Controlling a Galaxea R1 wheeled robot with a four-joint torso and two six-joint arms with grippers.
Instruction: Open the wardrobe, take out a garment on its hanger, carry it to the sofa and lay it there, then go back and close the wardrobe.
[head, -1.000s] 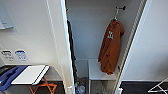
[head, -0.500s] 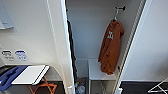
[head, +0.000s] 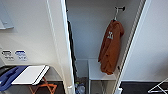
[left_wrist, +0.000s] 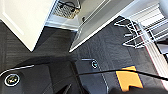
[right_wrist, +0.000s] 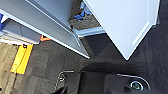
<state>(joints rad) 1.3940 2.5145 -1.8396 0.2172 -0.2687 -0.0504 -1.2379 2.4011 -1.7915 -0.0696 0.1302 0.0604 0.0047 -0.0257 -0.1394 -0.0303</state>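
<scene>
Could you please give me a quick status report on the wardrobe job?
Wardrobe doors open. Orange garment hanging inside on its hanger, not yet taken. Both grippers open. Nothing blocking the opening.

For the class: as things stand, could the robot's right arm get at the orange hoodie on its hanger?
Probably yes: both wardrobe doors stand open and nothing hangs in front of the orange hoodie or its hanger.
</scene>
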